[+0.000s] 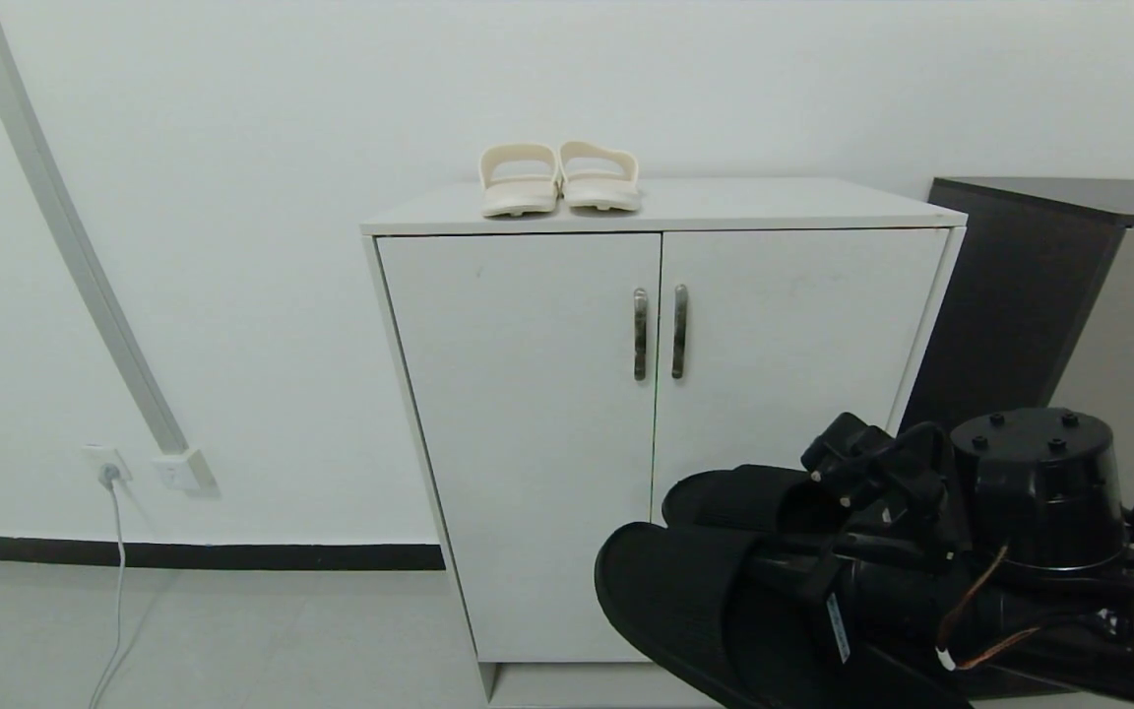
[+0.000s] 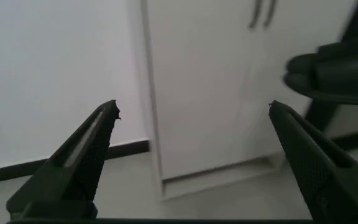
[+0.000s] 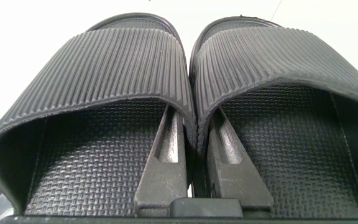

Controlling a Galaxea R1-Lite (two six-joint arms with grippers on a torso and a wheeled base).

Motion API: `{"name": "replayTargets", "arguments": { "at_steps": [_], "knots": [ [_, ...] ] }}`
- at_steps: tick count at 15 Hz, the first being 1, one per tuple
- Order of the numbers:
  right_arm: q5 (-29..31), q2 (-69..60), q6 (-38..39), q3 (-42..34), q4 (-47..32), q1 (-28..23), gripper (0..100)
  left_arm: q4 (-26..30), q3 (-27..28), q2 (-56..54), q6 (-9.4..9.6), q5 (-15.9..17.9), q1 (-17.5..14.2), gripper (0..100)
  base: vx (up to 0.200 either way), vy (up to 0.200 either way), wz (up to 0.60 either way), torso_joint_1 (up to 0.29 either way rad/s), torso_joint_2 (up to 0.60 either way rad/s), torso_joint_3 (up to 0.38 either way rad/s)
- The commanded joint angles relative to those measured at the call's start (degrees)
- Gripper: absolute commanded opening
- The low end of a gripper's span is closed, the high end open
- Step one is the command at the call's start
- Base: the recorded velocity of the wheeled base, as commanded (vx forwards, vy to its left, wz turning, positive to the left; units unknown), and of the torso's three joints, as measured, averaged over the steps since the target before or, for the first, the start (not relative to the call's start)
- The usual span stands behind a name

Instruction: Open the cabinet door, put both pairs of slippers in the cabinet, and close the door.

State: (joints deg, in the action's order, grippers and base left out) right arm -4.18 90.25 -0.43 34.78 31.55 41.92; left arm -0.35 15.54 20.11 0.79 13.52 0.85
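The black slippers [image 1: 685,601] run off the head view's bottom edge.

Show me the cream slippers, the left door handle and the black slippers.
cream slippers [image 1: 520,197], head view, left shoe's front sole.
left door handle [image 1: 640,335], head view, middle of the bar.
black slippers [image 3: 123,68], right wrist view, ribbed strap of one shoe.

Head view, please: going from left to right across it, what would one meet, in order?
From the left: wall socket → cream slippers → black slippers → dark cabinet. The white cabinet spans both pairs, so I left it out.
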Motion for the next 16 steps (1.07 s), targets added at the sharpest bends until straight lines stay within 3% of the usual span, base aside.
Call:
{"name": "replayTargets", "arguments": {
  "at_steps": [1,3,5,6,11,12,14,16],
  "knots": [
    [0.05,-0.07,-0.1,-0.06,0.0,0.0,0,-5.01,10.12,23.92,0.0,11.18,2.22,100,0.0,0.0,0.0,0.0,0.0,0.0],
    [0.05,0.02,-0.01,-0.06,0.0,0.0,0,-12.48,14.43,34.82,-1.14,12.85,8.9,100,0.0,0.0,0.0,0.0,0.0,0.0],
    [0.05,0.1,-0.1,-0.06,0.0,0.0,0,-17.05,16.27,40.53,-1.23,12.76,12.59,100,0.0,0.0,0.0,0.0,0.0,0.0],
    [0.05,0.02,-0.01,-0.06,0.09,0.0,0,-23.82,20.14,49.23,-1.32,12.5,18.31,100,0.0,0.0,0.0,0.0,0.0,0.0],
    [-0.04,0.19,-0.01,-0.15,0.0,-0.09,0,-34.8,31.65,67.51,-2.2,11.79,28.59,100,0.0,0.0,0.0,0.0,0.0,0.0],
    [-0.04,0.28,-0.01,-0.15,0.0,-0.09,0,-35.68,34.38,70.15,-3.43,11.79,30.7,100,0.0,0.0,0.0,0.0,0.0,0.0],
    [0.05,0.28,-0.1,-0.5,0.0,-0.09,0,-37.88,39.74,74.81,-7.74,11.79,34.83,100,0.0,0.0,0.0,0.0,0.0,0.0],
    [0.05,0.37,-0.1,-0.5,0.0,-0.09,0,-39.81,44.66,79.11,-11.34,11.71,36.68,100,0.0,0.0,0.0,0.0,0.0,0.0]
  ]
}}
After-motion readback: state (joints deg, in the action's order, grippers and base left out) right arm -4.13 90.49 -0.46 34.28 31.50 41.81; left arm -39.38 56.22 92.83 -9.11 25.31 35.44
